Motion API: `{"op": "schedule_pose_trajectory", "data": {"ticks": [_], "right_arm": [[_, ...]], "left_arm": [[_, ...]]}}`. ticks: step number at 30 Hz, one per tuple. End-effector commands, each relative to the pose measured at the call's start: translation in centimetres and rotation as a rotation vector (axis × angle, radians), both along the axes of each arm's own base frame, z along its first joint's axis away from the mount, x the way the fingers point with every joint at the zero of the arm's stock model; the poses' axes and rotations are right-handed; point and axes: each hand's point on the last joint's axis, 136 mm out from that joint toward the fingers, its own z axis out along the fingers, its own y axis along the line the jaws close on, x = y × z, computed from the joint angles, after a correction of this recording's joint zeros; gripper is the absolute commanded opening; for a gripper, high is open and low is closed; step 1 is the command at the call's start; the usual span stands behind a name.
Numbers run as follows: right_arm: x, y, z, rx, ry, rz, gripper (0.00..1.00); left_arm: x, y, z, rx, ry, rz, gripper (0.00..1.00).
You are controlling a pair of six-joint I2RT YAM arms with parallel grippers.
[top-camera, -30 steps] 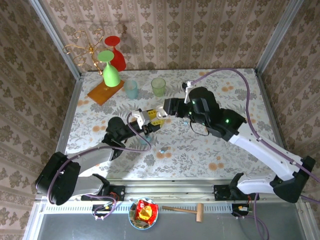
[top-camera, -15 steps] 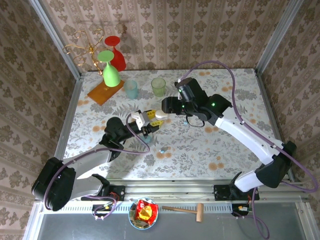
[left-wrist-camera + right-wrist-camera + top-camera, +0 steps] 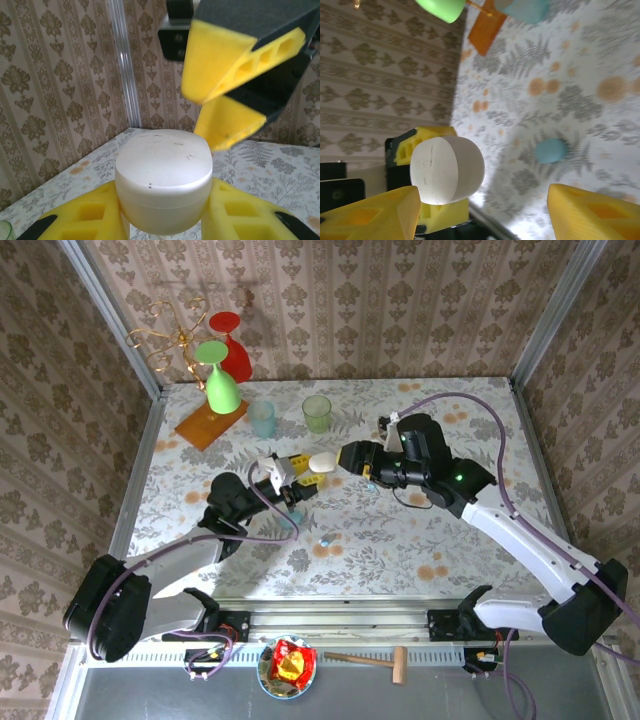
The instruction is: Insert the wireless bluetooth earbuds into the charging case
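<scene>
Bottom edge of the left wrist view cuts off the yellow fingers of the left gripper, which grip the sides of the white charging case. Above it, the right gripper is partly in view, its body running past the top and right edges. A green glass rim barely enters the bottom-left corner. In the right wrist view, the green goblet and blue cup are cropped at the top, the camera's own fingers at the bottom. The pale-blue object on the desk is too blurred to identify; from above it is a mere speck.
</scene>
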Motion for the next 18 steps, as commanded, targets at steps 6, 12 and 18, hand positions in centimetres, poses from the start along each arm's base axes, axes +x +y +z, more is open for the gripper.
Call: {"op": "schedule_pose_trajectory", "data": {"ticks": [6,12,18], "right_arm": [[-1.1,3.4,2.8,0.344,0.081,0.111,0.64],[-0.7,3.9,2.3,0.391,0.104,0.108,0.52],[-0.3,4.2,2.2,0.411,0.108,0.108,0.38]], "left_arm": [[-0.5,-0.4,3.6,-0.093,-0.05,-0.048,0.23],[-1.0,-0.7,4.1,-0.103,-0.05,-0.071,0.23],[-1.4,-1.1,4.2,-0.102,-0.051,-0.094,0.23]]}}
